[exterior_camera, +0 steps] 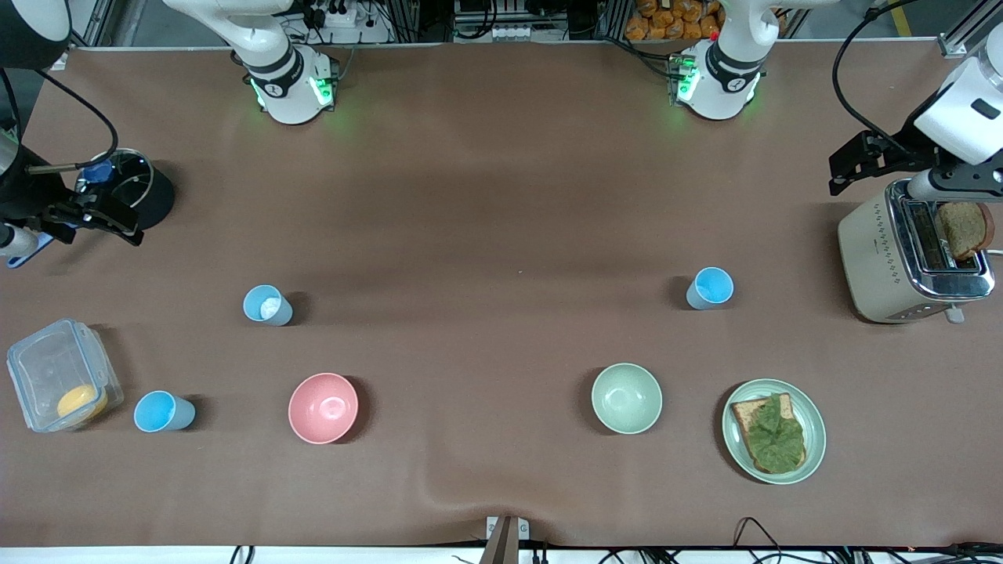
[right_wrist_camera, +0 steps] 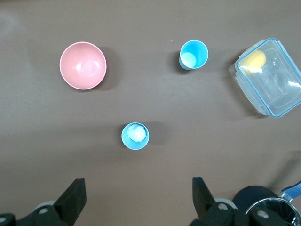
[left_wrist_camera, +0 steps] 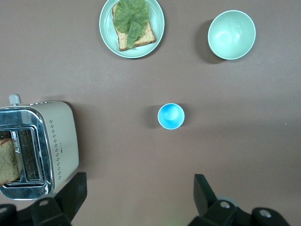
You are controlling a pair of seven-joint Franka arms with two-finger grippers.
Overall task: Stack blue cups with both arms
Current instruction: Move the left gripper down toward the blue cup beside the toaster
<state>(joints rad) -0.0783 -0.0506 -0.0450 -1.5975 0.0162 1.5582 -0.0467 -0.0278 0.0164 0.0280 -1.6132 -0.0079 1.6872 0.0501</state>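
Observation:
Three small blue cups stand upright and apart on the brown table. A paler cup with a white lump inside [exterior_camera: 267,305] [right_wrist_camera: 135,136] stands toward the right arm's end. A brighter blue cup [exterior_camera: 163,412] [right_wrist_camera: 193,54] stands nearer the front camera, beside a clear container. Another bright blue cup [exterior_camera: 710,288] [left_wrist_camera: 170,116] stands toward the left arm's end. My left gripper [exterior_camera: 850,168] [left_wrist_camera: 139,195] is open and empty, up over the table beside the toaster. My right gripper [exterior_camera: 117,221] [right_wrist_camera: 137,197] is open and empty, up beside a black pot.
A pink bowl [exterior_camera: 323,407] and a pale green bowl [exterior_camera: 626,398] sit near the front. A green plate [exterior_camera: 815,439] holds toast with lettuce. A toaster [exterior_camera: 878,258] holds bread. A clear lidded container [exterior_camera: 47,368] and a black pot [exterior_camera: 153,196] are at the right arm's end.

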